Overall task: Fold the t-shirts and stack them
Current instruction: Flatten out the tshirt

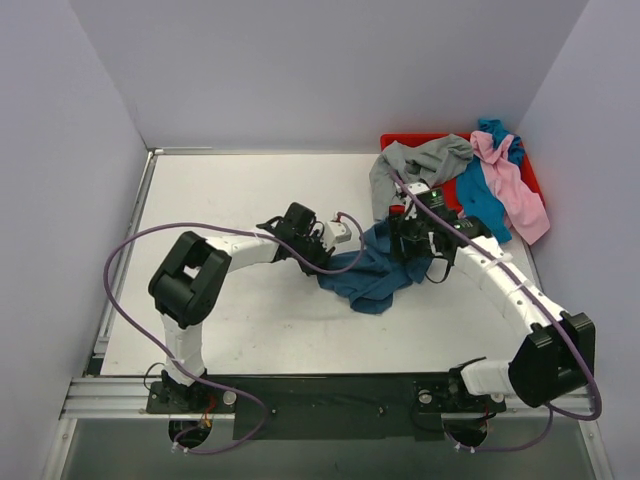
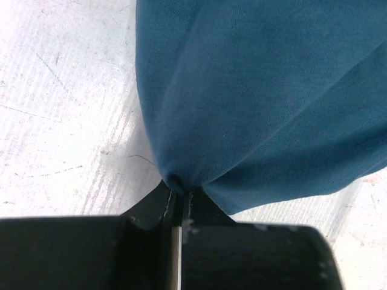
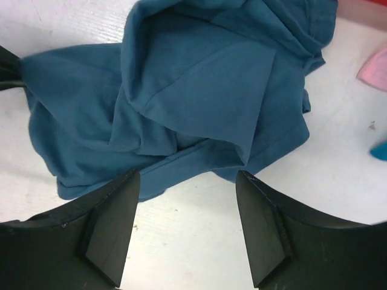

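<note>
While shirts point(image 1: 510, 185) drape red tray point(image 1: 405, 140), left end effector point(image 2: 179, 194) pinches teal t-shirt point(image 1: 375, 275); right point(image 3: 186, 176) spread.

Walls point(image 1: 330, 60): pale lilac panels close you in on three sides.
Bench point(image 1: 260, 190): yours is white, scuffed, evenly lit.
</note>
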{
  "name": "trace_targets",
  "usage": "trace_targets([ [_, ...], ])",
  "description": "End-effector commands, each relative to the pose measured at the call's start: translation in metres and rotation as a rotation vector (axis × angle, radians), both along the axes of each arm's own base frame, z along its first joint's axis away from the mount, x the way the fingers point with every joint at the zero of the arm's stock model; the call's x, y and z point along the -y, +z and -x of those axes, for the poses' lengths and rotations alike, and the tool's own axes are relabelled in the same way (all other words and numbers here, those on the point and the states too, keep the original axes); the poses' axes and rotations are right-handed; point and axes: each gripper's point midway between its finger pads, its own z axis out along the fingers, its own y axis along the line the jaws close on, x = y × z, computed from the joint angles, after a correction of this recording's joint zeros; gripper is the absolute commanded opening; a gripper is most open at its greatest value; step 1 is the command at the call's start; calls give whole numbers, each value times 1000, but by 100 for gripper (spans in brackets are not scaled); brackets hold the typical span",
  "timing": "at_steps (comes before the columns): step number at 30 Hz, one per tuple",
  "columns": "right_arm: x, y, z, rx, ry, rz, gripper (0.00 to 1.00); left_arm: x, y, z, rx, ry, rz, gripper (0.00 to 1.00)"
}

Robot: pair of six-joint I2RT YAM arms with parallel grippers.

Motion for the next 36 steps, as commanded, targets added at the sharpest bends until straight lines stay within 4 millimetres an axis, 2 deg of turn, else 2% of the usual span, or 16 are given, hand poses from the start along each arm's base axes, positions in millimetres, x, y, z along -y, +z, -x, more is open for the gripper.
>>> trace_targets([
  [1,27,-21,-1,-47,32,211,59,6,29,-3,51,-13,69,0],
  [4,25,-43,-13,-127,86,264,58,5,31,-4,49,-9,74,0],
  [5,22,-41,-18,-128,96,269,58,4,32,-5,49,-6,74,0],
  [8,19,-59,-18,-189,135,292,58,3,34,-6,50,-4,76,0],
  [10,27,-66,-21,-198,99,333,56,3,35,-7,52,-1,78,0],
  [12,33,-75,-24,-222,71,350,38,3,38,-9,57,1,79,0],
  [13,35,-75,-26,-220,51,356,18,1,38,-10,59,7,74,0],
  [15,34,-70,-30,-206,38,351,0,-5,47,-19,76,35,70,0],
  [17,30,-49,-34,-141,27,320,0,-20,67,-36,107,87,84,0],
  [20,23,-9,-35,-37,19,257,0,-46,120,-61,178,165,141,0],
  [23,6,67,-32,161,31,115,0,-92,166,-78,231,233,167,0],
  [24,1,92,-31,224,41,83,0,-98,192,-79,281,230,188,0],
  [27,-23,159,-12,395,131,-22,0,-138,236,-79,363,236,168,0],
  [30,-60,212,18,511,286,-129,0,-183,276,-76,441,302,136,0],
  [33,-73,245,45,573,365,-243,0,-218,308,-64,507,351,98,0],
  [36,-79,248,57,550,353,-330,0,-238,317,-53,558,382,45,0],
])
